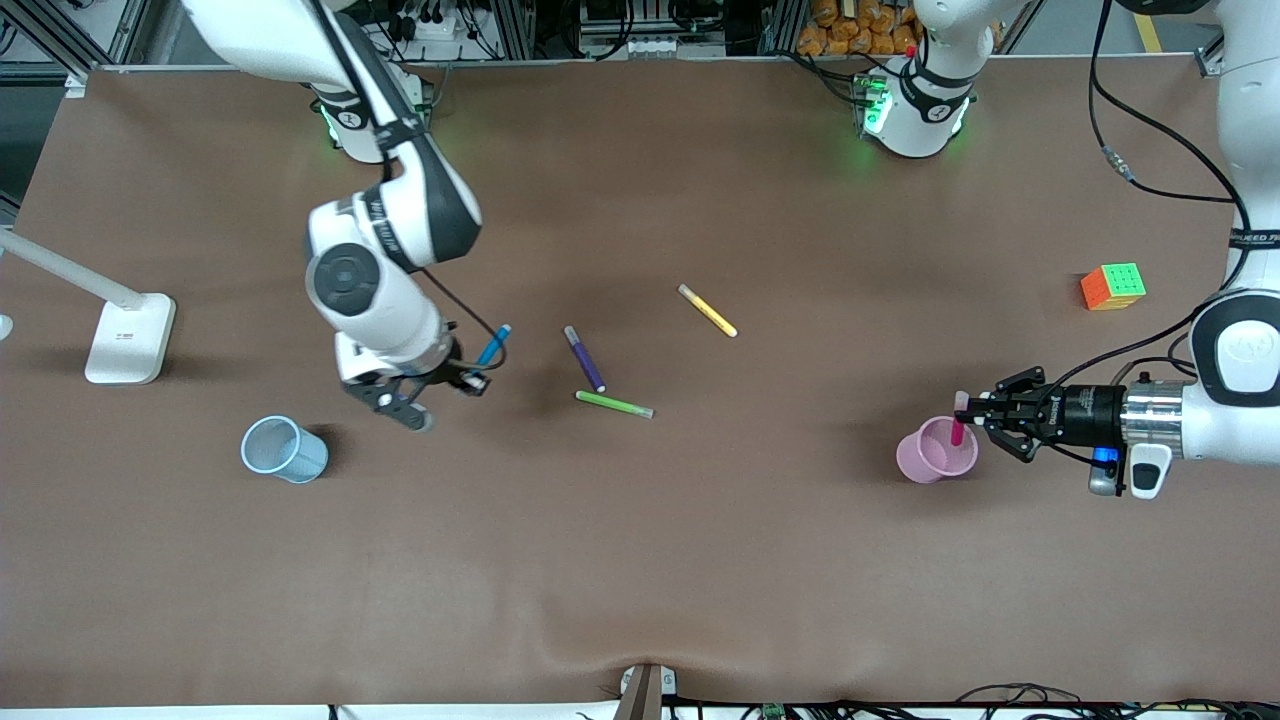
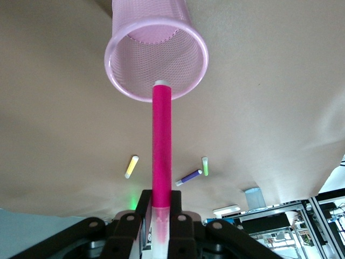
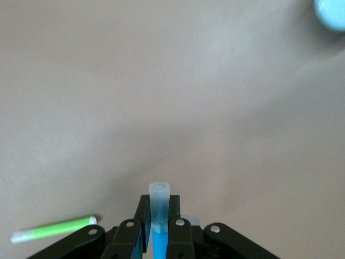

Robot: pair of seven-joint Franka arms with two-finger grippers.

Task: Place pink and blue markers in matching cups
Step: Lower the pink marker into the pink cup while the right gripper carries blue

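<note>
Left end effector [image 1: 968,416] at right of the front frame, clamped on the pink marker [image 1: 958,424]; marker held with its lower tip inside the rim of the pink cup [image 1: 935,451], pale cap end up between the fingers. In the left wrist view, pink marker [image 2: 161,145] seen running from the fingers to the mesh-walled pink cup [image 2: 156,59] at the top of that frame, tip just over the rim edge.

Right end effector [image 1: 440,385] at centre-left of the front frame, closed on the blue marker [image 1: 492,346], held tilted above the brown worktop [image 1: 640,560]. Blue cup [image 1: 284,450] at lower left of the frame, standing on the worktop, well apart from that end effector. In the right wrist view, blue marker [image 3: 159,218] pinched between the fingers at bottom centre, greyish end foremost; blue cup [image 3: 331,13] cut off at the top right corner.

Loose on the worktop near frame centre: purple marker [image 1: 584,358], green marker [image 1: 614,404] touching or just beside its lower end, yellow marker [image 1: 708,310] apart to the upper right. Colour puzzle cube [image 1: 1112,286] at right. White lamp base [image 1: 130,338] at left
</note>
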